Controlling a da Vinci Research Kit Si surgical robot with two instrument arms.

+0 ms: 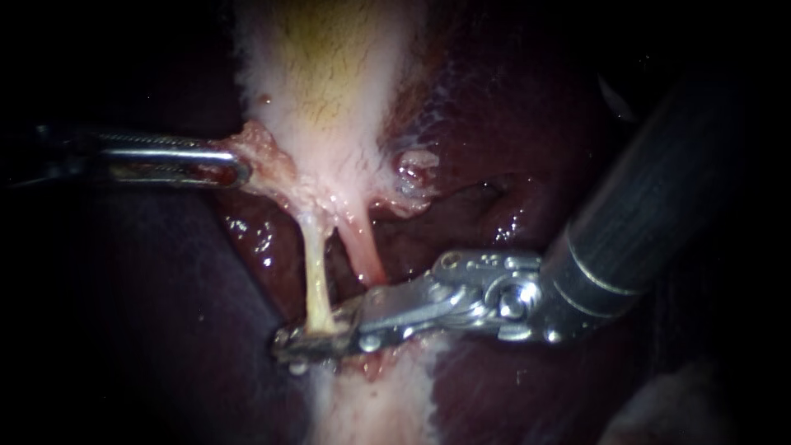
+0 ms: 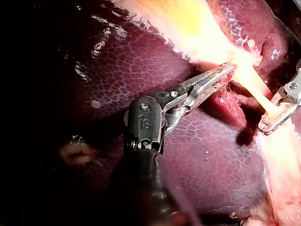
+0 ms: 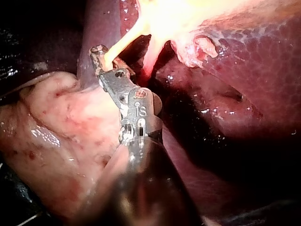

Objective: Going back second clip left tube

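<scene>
The left tube (image 1: 315, 272), thin and yellowish, runs down from the gallbladder's (image 1: 329, 74) pale neck. The pinker right tube (image 1: 360, 247) lies beside it. My right instrument (image 1: 305, 342) comes in from the right, and its jaws lie close together across the left tube's lower end, touching it from both sides. In the right wrist view the tube (image 3: 120, 44) enters those jaws (image 3: 101, 56) near their tip. My left instrument (image 1: 235, 167) is shut on the ragged tissue at the edge of the gallbladder's neck, holding it to the left (image 2: 225, 73). No clip shows.
Dark red liver (image 1: 511, 148) surrounds the tubes on both sides. Pale fatty tissue (image 1: 379, 404) lies below the right instrument's jaws and beside its shaft (image 3: 61, 127). A frayed stump of tissue (image 1: 416, 169) sits right of the neck.
</scene>
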